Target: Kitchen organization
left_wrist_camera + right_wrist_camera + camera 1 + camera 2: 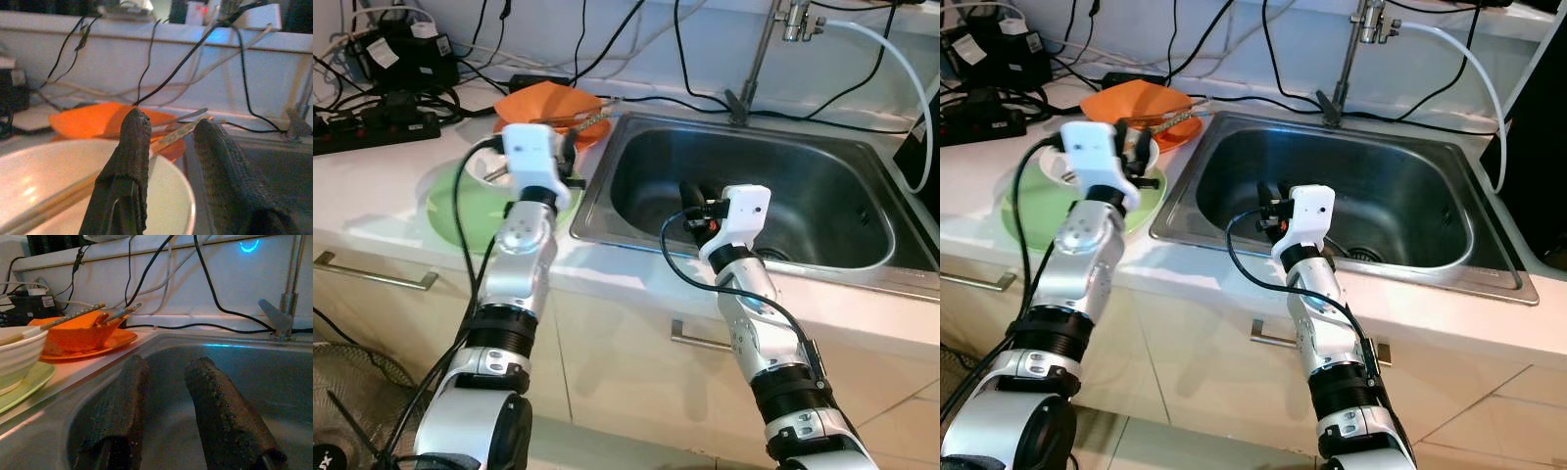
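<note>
Home kitchen prob., steel sink, faucet, counter, dishes

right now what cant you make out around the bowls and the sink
- Inside of the white bowl: in the eye views the left tool and its wrist housing cover it.
- Contents of the orange bowl: too shallow an angle in either wrist view, partly hidden in the eye views.
- Sink floor under the right tool: hidden by the tool.
- Faucet top: cut off by the upper edge.
</note>
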Robot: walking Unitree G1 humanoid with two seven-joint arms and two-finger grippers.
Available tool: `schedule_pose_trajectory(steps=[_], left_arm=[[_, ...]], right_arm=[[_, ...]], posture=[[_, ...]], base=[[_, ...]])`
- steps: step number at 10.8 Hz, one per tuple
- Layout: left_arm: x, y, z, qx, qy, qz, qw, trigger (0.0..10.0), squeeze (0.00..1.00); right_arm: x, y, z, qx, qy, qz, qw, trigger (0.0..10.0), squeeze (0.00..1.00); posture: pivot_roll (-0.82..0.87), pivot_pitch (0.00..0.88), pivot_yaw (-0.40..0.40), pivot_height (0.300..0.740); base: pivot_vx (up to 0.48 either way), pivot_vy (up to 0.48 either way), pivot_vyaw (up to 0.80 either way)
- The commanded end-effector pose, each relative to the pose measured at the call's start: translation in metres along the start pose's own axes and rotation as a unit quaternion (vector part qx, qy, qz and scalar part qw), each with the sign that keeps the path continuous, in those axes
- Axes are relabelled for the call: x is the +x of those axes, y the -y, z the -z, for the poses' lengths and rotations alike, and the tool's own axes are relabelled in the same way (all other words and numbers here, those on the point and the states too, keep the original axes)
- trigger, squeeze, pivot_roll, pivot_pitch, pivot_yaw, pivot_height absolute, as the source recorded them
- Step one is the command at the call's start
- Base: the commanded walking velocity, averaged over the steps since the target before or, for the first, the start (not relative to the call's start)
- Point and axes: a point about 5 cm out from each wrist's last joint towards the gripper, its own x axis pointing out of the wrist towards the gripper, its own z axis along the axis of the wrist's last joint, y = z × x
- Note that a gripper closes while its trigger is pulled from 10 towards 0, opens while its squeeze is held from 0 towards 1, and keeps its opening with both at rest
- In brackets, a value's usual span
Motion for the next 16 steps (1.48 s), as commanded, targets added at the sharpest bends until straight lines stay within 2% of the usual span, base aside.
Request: schedule_pose_trajectory(steps=[1, 4, 8, 10, 13, 14, 15, 16], left_arm=[[-0.001, -0.005, -0.001, -0.015, -0.006, -0.015, 1.000, 10.0, 0.00], [-0.010, -0.015, -0.003, -0.042, -0.010, -0.038, 0.998, 10.0, 0.00], [-0.016, -0.031, -0.006, -0.044, -0.018, -0.068, 0.997, 10.0, 0.00], [-0.017, -0.023, -0.007, -0.044, -0.020, -0.038, 0.998, 10.0, 0.00], [-0.030, -0.003, 0.006, 0.005, -0.029, 0.035, 0.999, 10.0, 0.00], [-0.029, -0.006, 0.004, 0.004, -0.032, 0.034, 0.999, 10.0, 0.00], [-0.035, 0.001, 0.014, 0.017, -0.041, 0.042, 0.998, 10.0, 0.00], [-0.038, 0.002, 0.018, 0.012, -0.044, 0.036, 0.998, 10.0, 0.00]], right_arm=[[-0.001, 0.001, -0.001, -0.002, -0.001, 0.003, 1.000, 10.0, 0.00], [0.001, 0.000, -0.001, 0.000, -0.003, 0.002, 1.000, 10.0, 0.00], [0.001, 0.001, -0.001, 0.000, -0.007, 0.002, 1.000, 10.0, 0.00], [0.002, 0.002, -0.001, -0.001, -0.006, 0.004, 1.000, 10.0, 0.00], [0.002, 0.003, -0.001, -0.003, -0.006, 0.005, 1.000, 10.0, 0.00], [0.002, 0.003, -0.001, -0.003, -0.006, 0.005, 1.000, 10.0, 0.00], [0.002, 0.001, 0.000, -0.001, -0.008, 0.004, 1.000, 10.0, 0.00], [0.001, 0.000, 0.001, 0.001, -0.009, 0.002, 1.000, 10.0, 0.00]], posture=[[0.18, 0.000, -0.027, 0.740], [0.20, 0.000, -0.034, 0.740], [0.20, 0.000, -0.036, 0.740], [0.20, 0.000, -0.034, 0.740], [0.20, 0.000, -0.029, 0.740], [0.20, 0.000, -0.027, 0.740], [0.20, 0.000, -0.025, 0.740], [0.20, 0.000, -0.025, 0.740]], base=[[0.000, 0.000, 0.00], [0.000, 0.000, 0.00], [0.000, 0.000, 0.00], [0.000, 0.000, 0.00], [0.000, 0.000, 0.00], [0.000, 0.000, 0.00], [0.000, 0.000, 0.00], [0.000, 0.000, 0.00]])
